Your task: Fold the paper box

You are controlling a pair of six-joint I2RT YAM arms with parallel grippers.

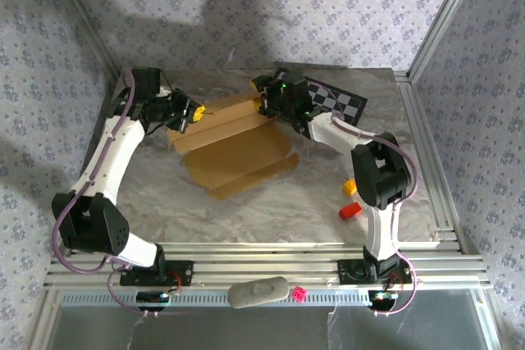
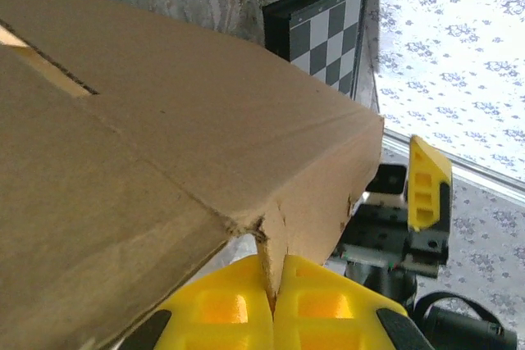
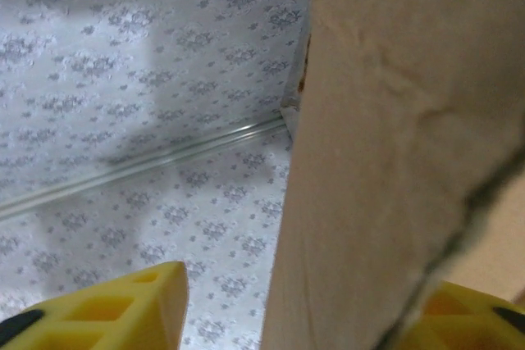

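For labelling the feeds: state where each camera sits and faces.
Top external: above and behind the robot, looking down at the table; left arm and right arm reach the paper box.
Left wrist: on its arm, facing the checkered board; its jaws pinch a box flap.
Right wrist: on its arm, facing the patterned wall; box panel between its parted jaws.
Shared: box in all; board in top and left.

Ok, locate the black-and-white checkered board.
Top view: the black-and-white checkered board lies at the far right of the table, just beyond the right gripper and brown cardboard box.

One paper box (image 1: 234, 153), one checkered board (image 1: 340, 100), one orange block (image 1: 350, 187), one red block (image 1: 351, 211)
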